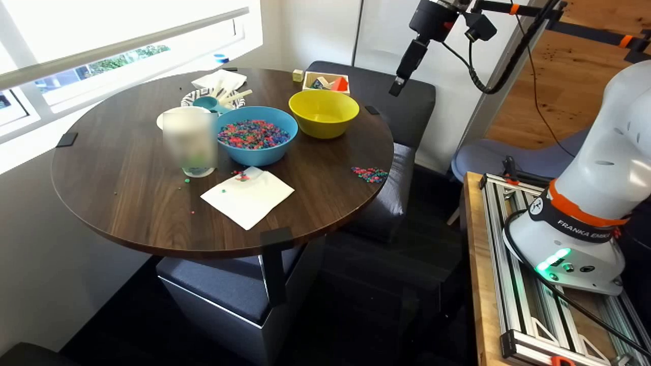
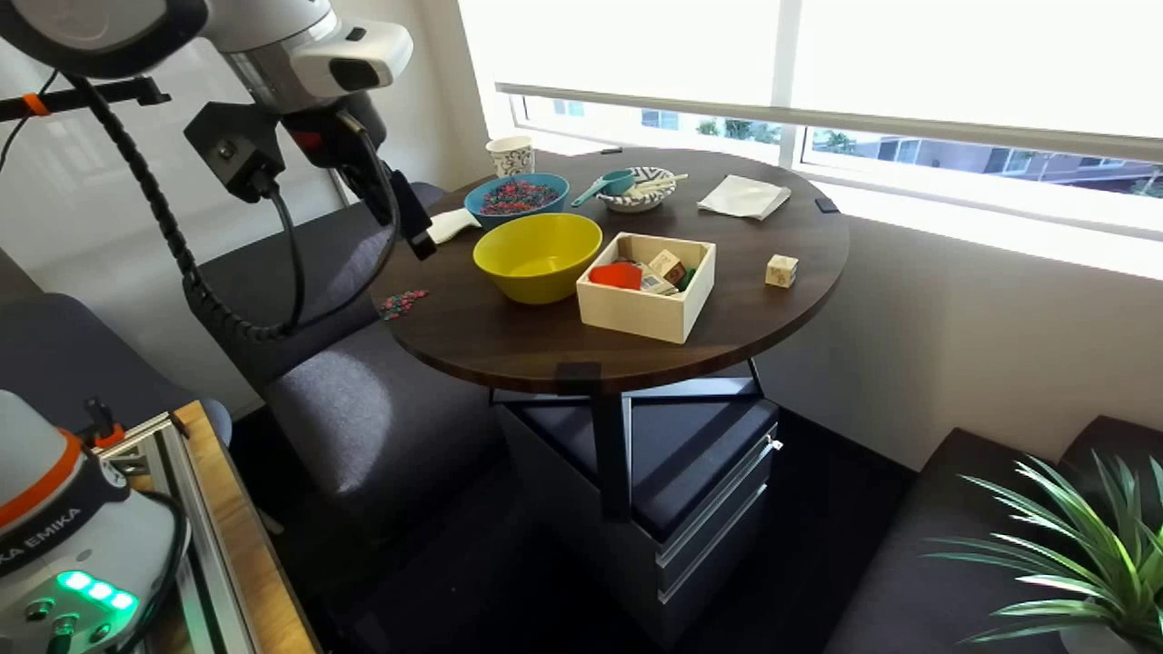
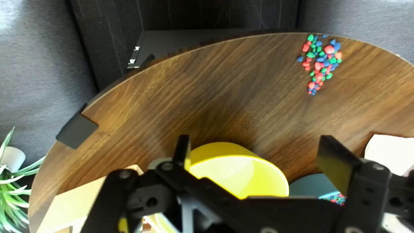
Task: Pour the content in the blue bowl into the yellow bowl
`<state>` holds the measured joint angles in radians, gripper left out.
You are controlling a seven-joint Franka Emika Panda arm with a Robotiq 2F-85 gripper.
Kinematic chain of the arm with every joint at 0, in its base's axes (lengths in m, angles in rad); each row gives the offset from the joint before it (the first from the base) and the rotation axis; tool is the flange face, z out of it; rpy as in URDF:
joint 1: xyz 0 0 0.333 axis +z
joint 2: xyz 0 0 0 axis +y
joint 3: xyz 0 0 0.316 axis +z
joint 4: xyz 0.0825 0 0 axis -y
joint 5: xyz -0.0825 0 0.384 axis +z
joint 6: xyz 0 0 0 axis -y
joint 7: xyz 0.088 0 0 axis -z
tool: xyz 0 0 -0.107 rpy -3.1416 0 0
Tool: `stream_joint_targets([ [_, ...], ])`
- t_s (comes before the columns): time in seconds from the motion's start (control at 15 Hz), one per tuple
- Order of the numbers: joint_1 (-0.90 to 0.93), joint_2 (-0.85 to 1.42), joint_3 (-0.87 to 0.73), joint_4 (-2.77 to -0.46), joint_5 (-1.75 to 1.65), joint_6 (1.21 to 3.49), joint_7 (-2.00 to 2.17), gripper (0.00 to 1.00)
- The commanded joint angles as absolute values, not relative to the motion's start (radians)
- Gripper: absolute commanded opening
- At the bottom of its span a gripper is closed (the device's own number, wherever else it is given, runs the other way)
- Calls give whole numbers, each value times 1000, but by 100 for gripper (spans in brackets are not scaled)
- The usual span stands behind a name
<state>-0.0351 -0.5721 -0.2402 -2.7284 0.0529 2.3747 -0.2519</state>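
Note:
The blue bowl (image 1: 258,156) stands on the round table and holds the content (image 1: 254,134), a heap of small multicoloured pieces. The yellow bowl (image 1: 323,124) stands beside it, with no pieces showing inside. Both bowls and the content also show in an exterior view: blue bowl (image 2: 495,219), content (image 2: 518,197), yellow bowl (image 2: 536,283). My gripper (image 1: 397,86) hangs above the table edge, apart from both bowls. In the wrist view my gripper (image 3: 255,139) is open with nothing between the fingers. There it partly hides the yellow bowl (image 3: 239,171) and most of the blue bowl (image 3: 310,184).
A small spilled pile of pieces (image 1: 370,174) lies near the table edge. A wooden box (image 2: 627,313) with blocks stands beside the yellow bowl. A paper cup (image 2: 511,156), a patterned dish (image 2: 636,202) with a teal scoop and napkins (image 1: 249,198) surround the blue bowl.

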Motion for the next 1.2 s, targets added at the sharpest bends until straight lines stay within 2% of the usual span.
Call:
stream_joint_targets([
  [0.0, 14, -479, -154, -2601, 101, 2344, -176, 100],
  [0.4, 75, -288, -70, -2349, 165, 2221, -98, 100],
  [0.47, 46, -364, -58, -2431, 133, 2274, -72, 100],
  [0.73, 57, -291, -50, -2357, 145, 2246, -80, 100],
  [0.93, 66, -191, -55, -2303, 140, 2370, -149, 100],
  [1.13, 69, -78, -78, -2181, 152, 2329, -319, 100],
])
